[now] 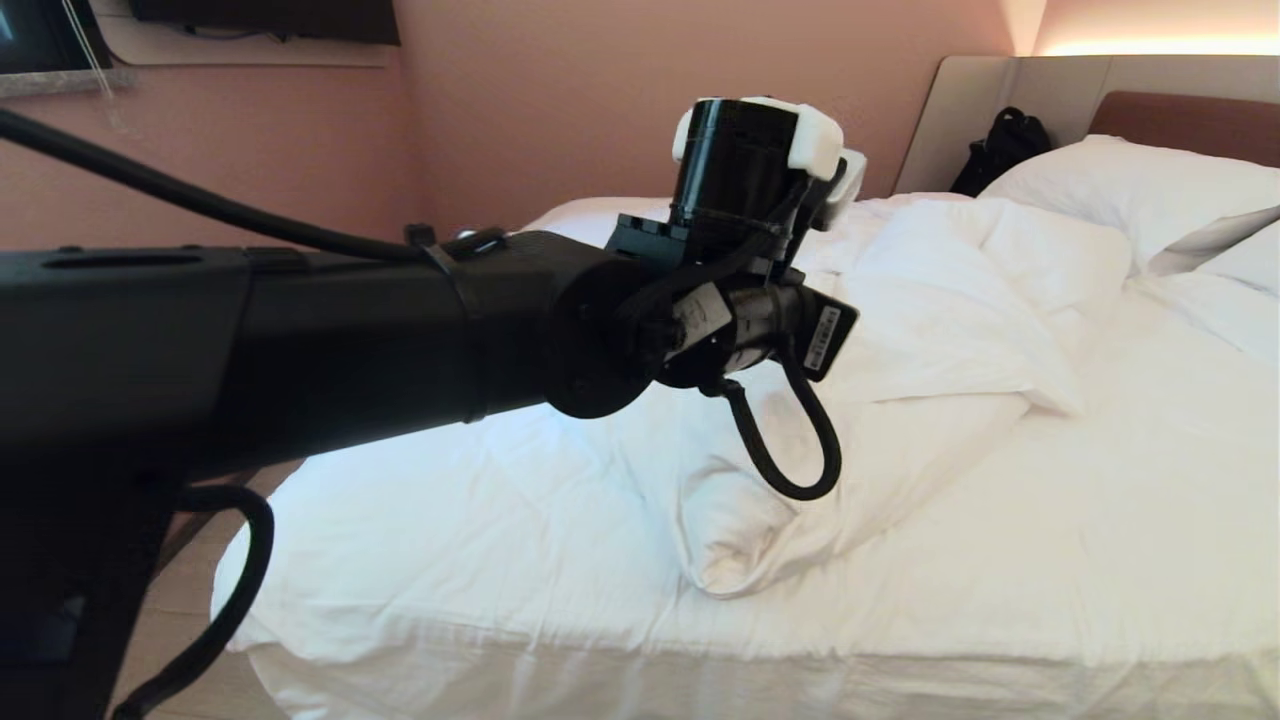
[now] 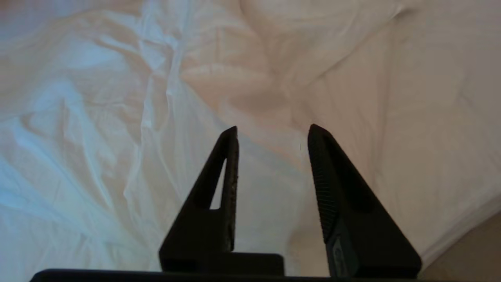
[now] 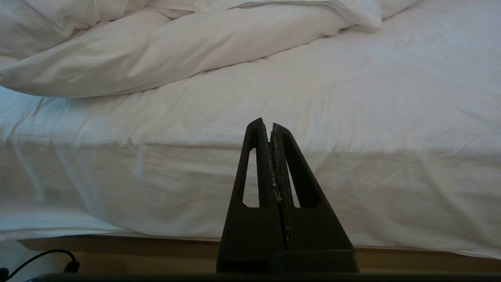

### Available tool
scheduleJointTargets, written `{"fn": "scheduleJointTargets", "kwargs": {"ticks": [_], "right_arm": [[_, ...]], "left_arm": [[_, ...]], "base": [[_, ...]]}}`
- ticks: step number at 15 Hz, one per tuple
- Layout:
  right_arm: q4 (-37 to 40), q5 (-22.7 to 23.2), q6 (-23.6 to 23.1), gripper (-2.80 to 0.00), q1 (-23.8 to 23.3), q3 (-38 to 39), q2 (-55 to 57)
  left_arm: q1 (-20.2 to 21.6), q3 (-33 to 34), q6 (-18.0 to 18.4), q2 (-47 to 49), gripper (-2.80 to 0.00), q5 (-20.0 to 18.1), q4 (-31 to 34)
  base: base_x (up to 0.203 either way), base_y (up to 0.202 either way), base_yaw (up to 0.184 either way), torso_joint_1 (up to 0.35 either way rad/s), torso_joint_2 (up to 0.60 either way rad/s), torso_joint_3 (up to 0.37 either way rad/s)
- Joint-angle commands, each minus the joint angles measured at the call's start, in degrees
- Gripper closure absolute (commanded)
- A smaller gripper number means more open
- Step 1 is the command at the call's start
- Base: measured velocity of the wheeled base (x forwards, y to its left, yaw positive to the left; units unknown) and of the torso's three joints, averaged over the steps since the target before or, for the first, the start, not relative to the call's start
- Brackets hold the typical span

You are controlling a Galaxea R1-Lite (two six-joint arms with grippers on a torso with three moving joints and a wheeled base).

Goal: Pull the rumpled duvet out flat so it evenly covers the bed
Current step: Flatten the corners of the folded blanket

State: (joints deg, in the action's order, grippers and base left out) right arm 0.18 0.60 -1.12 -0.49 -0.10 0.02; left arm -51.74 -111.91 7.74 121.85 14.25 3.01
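A hotel-style bedroom: a wide bed [image 1: 1000, 640], white pillows [image 1: 1120, 190], a padded headboard [image 1: 1180, 120].

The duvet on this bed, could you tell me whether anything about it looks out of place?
Yes. The duvet is bunched into a thick fold across the middle of the bed rather than lying flat. A black bag also sits at the head, beside the pillows.

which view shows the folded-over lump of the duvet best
The head view: the duvet shows whole there, bunched mid-bed below the pillows, though the left arm hides part. The right wrist view catches only its folded edge; the left wrist view only close wrinkles.
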Motion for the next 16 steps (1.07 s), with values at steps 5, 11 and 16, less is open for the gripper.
{"fn": "scheduleJointTargets", "kwargs": {"ticks": [5, 11, 16], "right_arm": [[0.0, 0.0, 0.0, 0.00, 0.0, 0.0, 0.1], [0.0, 0.0, 0.0, 0.00, 0.0, 0.0, 0.1], [0.0, 0.0, 0.0, 0.00, 0.0, 0.1, 0.1]], "left_arm": [[0.0, 0.0, 1.6, 5.0, -2.80, -0.8, -6.7], [1.4, -0.1, 3.4, 8.6, -2.80, -0.4, -9.5], [2.9, -0.1, 4.2, 11.0, -2.80, -0.1, -12.1]], "base": [[0.000, 0.000, 0.000, 0.000, 0.00, 0.000], [0.000, 0.000, 0.000, 0.000, 0.00, 0.000], [0.000, 0.000, 0.000, 0.000, 0.00, 0.000]]}}
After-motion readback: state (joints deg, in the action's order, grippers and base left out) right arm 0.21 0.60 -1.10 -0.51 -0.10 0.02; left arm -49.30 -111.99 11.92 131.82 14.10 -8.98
